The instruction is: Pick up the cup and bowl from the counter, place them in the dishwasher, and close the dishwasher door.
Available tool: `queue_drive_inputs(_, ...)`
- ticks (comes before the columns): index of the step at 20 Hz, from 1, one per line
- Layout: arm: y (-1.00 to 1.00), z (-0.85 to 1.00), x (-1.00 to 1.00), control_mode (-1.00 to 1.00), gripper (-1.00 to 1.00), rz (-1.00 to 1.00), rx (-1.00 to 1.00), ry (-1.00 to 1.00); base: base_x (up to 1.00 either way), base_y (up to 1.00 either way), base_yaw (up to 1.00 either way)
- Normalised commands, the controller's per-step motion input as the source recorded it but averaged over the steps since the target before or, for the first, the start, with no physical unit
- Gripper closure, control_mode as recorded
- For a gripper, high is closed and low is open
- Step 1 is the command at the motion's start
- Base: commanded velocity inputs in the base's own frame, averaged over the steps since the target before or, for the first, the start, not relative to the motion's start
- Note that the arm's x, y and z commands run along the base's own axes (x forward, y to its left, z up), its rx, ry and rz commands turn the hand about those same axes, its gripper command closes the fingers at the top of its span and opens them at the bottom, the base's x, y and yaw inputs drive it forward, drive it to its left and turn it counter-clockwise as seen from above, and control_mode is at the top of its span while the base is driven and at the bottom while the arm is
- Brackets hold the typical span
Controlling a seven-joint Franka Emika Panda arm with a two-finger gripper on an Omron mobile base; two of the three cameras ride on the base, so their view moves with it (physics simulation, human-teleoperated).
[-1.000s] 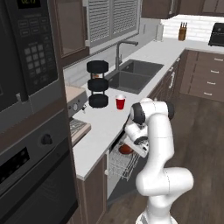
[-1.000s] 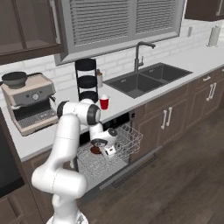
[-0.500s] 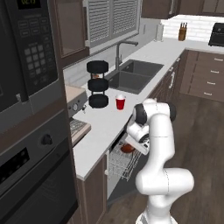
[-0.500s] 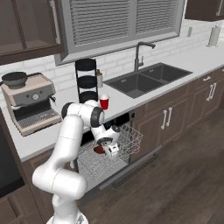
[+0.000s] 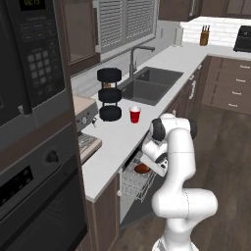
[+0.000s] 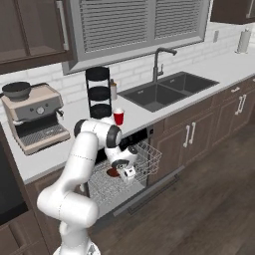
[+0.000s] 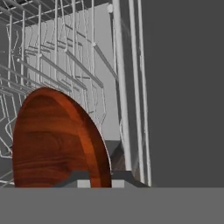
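Note:
The reddish-brown bowl (image 7: pixel 52 140) fills the left of the hand view, standing on edge inside the white wire rack (image 7: pixel 65 57). My gripper (image 7: pixel 99 178) is shut on its rim. From the base cameras, the gripper (image 6: pixel 127 171) hangs low over the pulled-out rack (image 6: pixel 147 158) of the dishwasher, with the bowl (image 6: pixel 113 173) just to its left. In the left base view the bowl (image 5: pixel 142 168) sits beside the gripper (image 5: pixel 156 164). The red cup (image 6: pixel 118 117) stands upright on the counter (image 6: pixel 55 154), above the dishwasher and apart from the gripper. The dishwasher door (image 6: pixel 149 195) lies open, folded down.
A stack of black round discs (image 6: pixel 98 92) stands just behind the cup (image 5: pixel 135 115). An espresso machine (image 6: pixel 32 117) sits at the left, and the sink (image 6: pixel 167 89) with its faucet at the right. The oven (image 5: pixel 34 196) flanks the counter's near end.
The gripper and the bowl have shifted together a little further over the rack and slightly down. The cup has not moved.

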Motion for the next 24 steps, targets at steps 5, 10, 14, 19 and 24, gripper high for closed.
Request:
queue_drive_inputs(5,0.26,-0.48,-0.07,-1.0,1.0,0.0,0.0,0.0,0.0,0.0,0.0)
queue_drive_inputs(10,0.03,-0.49,-0.27,-1.0,-1.0,0.0,-0.01,0.0,0.0,0.0,0.0)
queue_drive_inputs(14,-0.06,0.26,-0.26,-1.0,-1.0,0.0,0.03,-0.05,0.0,0.0,0.0)
queue_drive_inputs(19,-0.34,0.86,-0.36,-1.0,-1.0,-0.03,0.1,-0.04,0.0,0.0,0.0)
queue_drive_inputs(24,-0.35,0.99,-0.35,-1.0,-1.0,0.0,0.16,-0.01,0.0,0.0,0.0)
